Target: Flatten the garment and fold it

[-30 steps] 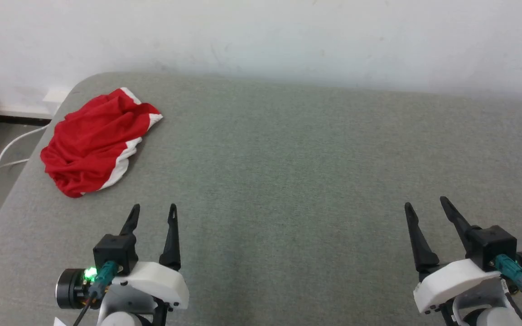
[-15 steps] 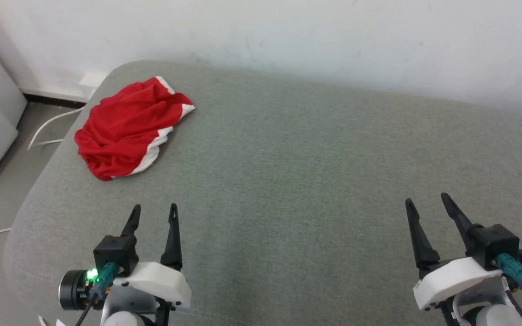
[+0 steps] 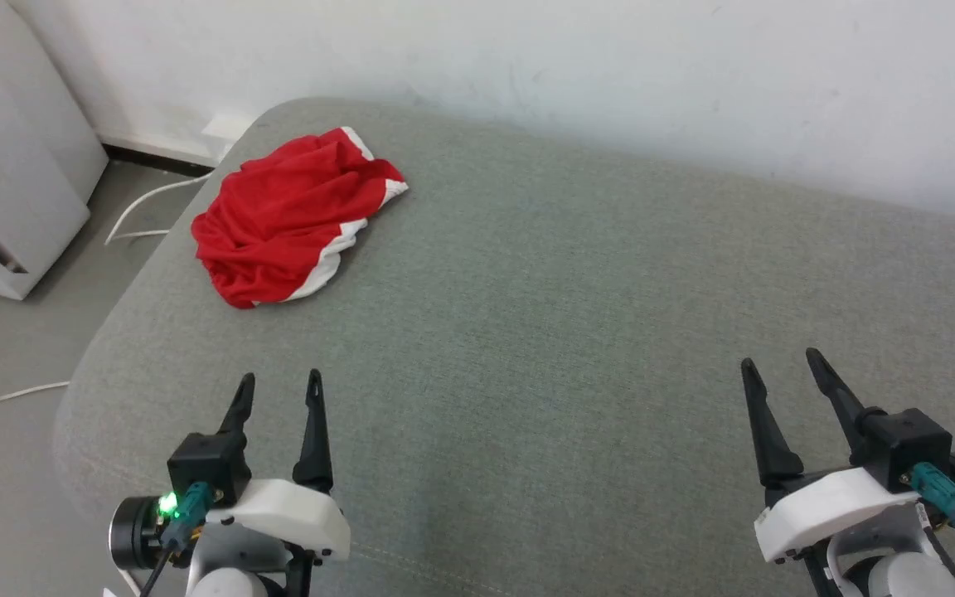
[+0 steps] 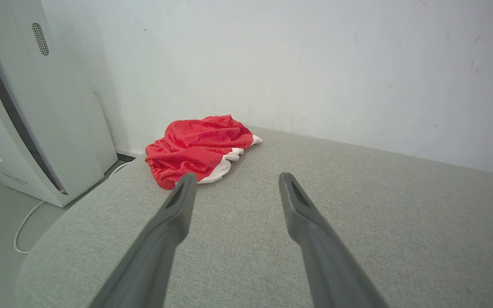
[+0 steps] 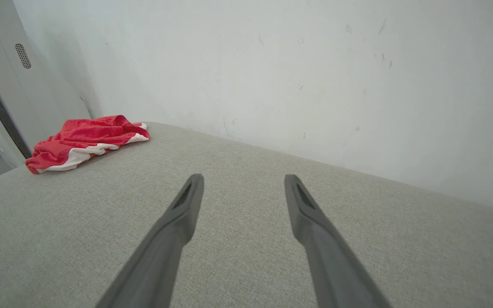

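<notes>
Fingers of left gripper (image 3: 279, 377) and right gripper (image 3: 780, 358) spread wide, both empty. Bright red jersey shorts (image 3: 287, 228), white-trimmed, lie crumpled well ahead of left fingers on grey fabric cushion (image 3: 527, 332). Nothing begun: flattening and folding both left.

**A:** What carries everything here?

**B:** A wide grey-green upholstered cushion (image 3: 544, 332) covered in woven cloth. Its rounded corner lies ahead of the left tool (image 3: 280, 376) and off to that tool's left. A stitched seam (image 3: 411, 565) runs near its front edge, beside the base of that tool.

**A:** And what lies on it?

**B:** Red shorts (image 3: 295, 220) with white trim, crumpled in a loose heap near that far left corner.

**A:** Where are they from the tools?

**B:** Well ahead of the left tool, about in line with it and not touching it. From the right tool (image 3: 779, 358) they lie much farther, ahead and far to its left. Both tools hang over bare cloth.
</notes>
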Controlling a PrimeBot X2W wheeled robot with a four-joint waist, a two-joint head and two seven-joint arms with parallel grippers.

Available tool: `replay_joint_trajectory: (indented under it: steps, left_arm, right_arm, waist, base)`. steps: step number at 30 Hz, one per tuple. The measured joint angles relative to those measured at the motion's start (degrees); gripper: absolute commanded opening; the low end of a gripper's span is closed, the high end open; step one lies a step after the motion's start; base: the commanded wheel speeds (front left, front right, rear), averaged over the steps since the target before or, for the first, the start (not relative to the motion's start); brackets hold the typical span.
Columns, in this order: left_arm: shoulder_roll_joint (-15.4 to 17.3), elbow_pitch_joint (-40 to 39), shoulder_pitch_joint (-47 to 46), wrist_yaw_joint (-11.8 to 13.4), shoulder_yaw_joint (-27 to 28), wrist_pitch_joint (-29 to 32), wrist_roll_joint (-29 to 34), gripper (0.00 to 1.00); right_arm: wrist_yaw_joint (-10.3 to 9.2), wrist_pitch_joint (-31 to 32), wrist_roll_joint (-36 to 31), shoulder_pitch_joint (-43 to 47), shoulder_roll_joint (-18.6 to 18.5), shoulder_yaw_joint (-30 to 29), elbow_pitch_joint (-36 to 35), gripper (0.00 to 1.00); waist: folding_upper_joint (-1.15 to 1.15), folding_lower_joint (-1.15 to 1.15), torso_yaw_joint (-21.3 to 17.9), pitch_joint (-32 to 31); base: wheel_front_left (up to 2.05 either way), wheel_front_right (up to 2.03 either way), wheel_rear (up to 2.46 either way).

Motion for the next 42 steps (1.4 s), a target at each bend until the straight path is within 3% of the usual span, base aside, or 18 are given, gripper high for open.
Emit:
replay_joint_trajectory:
  steps: [42]
  left_arm:
    - [0.01, 4.12, -1.43, 3.57, -1.64, -4.95, -4.43, 1.00]
  right_arm:
    - [0.00, -4.35, 2.43, -1.48, 0.02, -0.10, 2.79, 1.00]
  waist:
    - [0.00, 0.00, 10.34, 0.58]
  base:
    - [0.00, 0.00, 0.00]
